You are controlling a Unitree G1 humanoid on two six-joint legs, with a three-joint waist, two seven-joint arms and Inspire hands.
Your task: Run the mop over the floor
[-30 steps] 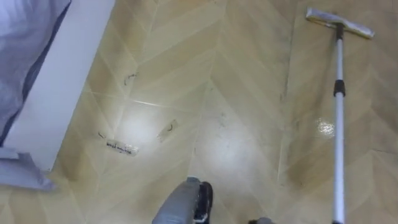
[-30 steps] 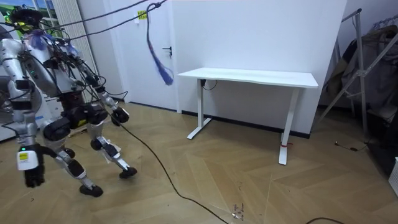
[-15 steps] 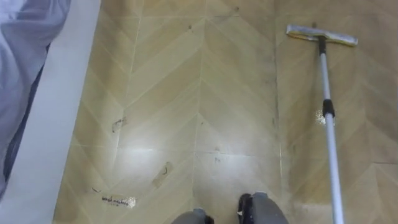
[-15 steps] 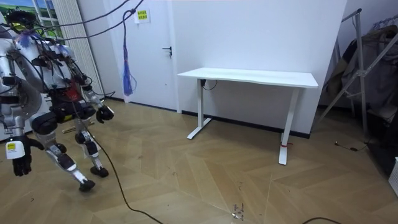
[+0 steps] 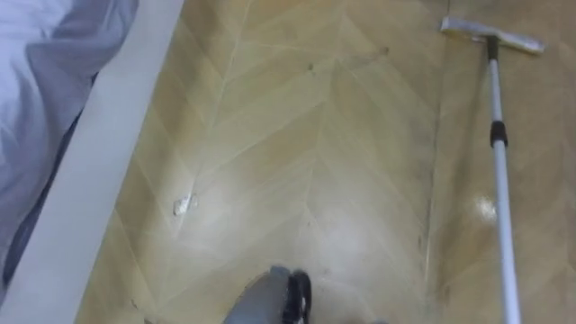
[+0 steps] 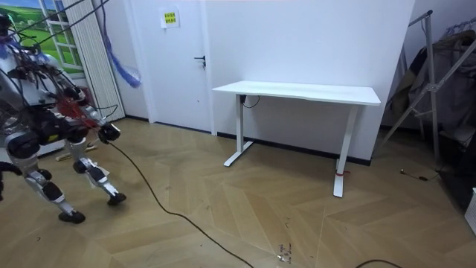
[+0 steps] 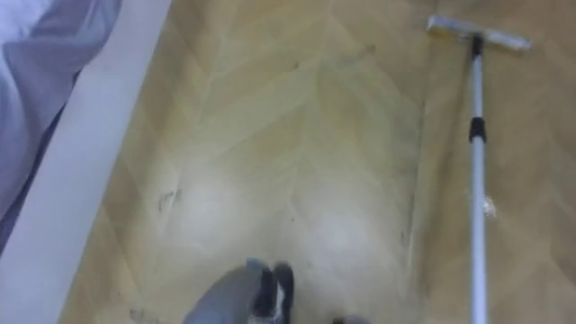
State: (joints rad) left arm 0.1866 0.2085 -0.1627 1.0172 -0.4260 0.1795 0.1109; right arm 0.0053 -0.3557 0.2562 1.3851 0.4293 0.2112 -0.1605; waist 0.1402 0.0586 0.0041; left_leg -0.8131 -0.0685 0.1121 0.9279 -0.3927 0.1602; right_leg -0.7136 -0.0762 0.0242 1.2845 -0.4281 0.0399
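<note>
Floor under me: pale herringbone wood with a soft sheen in the middle of both eye views.
Scrap: in the left eye view a small white scrap lies on the boards ahead of me to my left; the right eye view has a dark scuff at about that place.
Bed edge: a white board runs slantwise along my left, with a bluish sheet lying over it.
Mop: on my right, its silver pole runs up from the lower edge of the eye views, away from me.
Mop head: a flat grey mop head lies crosswise on the floor at the far end of the pole, well apart from the bed.
What holds the pole: I cannot tell; its near end leaves the eye views at the bottom.
My hand: the room view gives one dark hand out in front of my body. I cannot tell whether it is my left or right, nor how far open it is or what it has hold of.
My stance: knees bent, at the room view's left edge.
Farther off: the room view adds a white desk against the wall, a white door beside it, and a rack at the room view's right.
</note>
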